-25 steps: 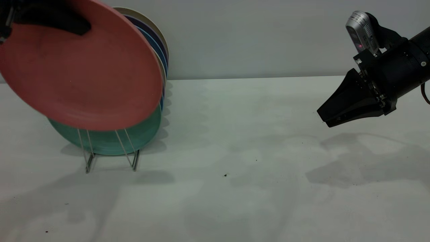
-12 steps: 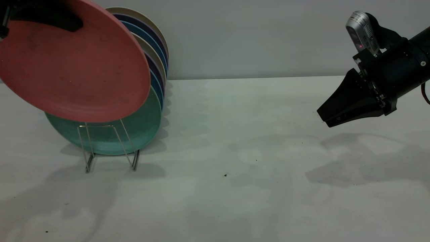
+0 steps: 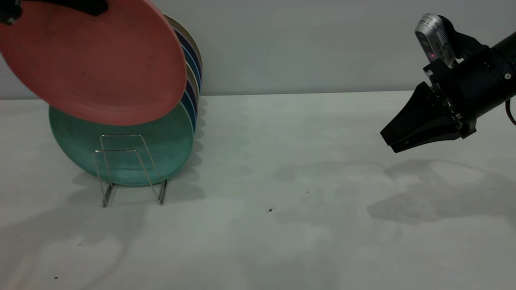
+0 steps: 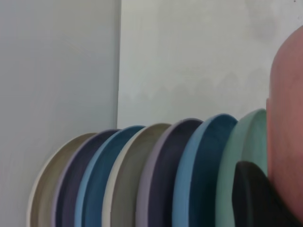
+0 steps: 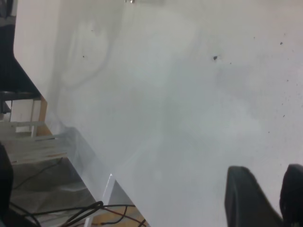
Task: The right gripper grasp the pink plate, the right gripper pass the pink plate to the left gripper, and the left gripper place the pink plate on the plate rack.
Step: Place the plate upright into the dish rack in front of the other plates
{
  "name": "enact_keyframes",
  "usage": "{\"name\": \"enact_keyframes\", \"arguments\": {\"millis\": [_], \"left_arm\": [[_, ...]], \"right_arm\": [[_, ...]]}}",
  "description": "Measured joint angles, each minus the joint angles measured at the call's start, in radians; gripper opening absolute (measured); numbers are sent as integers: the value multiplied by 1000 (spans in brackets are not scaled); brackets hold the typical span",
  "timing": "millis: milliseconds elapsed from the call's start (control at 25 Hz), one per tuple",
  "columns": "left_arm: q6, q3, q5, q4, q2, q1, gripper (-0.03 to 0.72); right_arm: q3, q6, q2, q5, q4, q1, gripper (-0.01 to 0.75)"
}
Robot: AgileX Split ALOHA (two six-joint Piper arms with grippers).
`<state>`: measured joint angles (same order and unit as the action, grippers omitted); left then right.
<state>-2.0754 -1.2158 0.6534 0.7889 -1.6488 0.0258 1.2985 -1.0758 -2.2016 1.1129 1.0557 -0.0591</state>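
The pink plate [image 3: 96, 60] hangs tilted at the top left, in front of and above the row of plates standing in the plate rack [image 3: 121, 161]. My left gripper [image 3: 94, 5] is shut on the plate's upper rim, mostly out of view. In the left wrist view one black finger [image 4: 255, 198] lies against the pink plate [image 4: 286, 118], beside the teal-green plate [image 4: 241, 156]. My right gripper [image 3: 390, 141] hovers empty over the table at the far right, jaws a little apart; its fingers [image 5: 244, 198] show over bare table.
The teal-green plate [image 3: 121, 153] stands frontmost in the rack, with blue, purple and beige plates [image 3: 192, 76] behind it. Two wire loops stand free in front of the teal plate. The white table [image 3: 282, 181] stretches between rack and right gripper.
The pink plate has risen with my left gripper, uncovering more of the teal plate and the rack's front loops. The right arm has not moved.
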Motion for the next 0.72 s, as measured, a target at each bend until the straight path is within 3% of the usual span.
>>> {"name": "enact_keyframes", "arguments": {"millis": [720], "left_arm": [[82, 1, -48, -152, -51, 0, 112]], "right_arm": [[0, 1, 0, 0, 0, 0, 223]]}}
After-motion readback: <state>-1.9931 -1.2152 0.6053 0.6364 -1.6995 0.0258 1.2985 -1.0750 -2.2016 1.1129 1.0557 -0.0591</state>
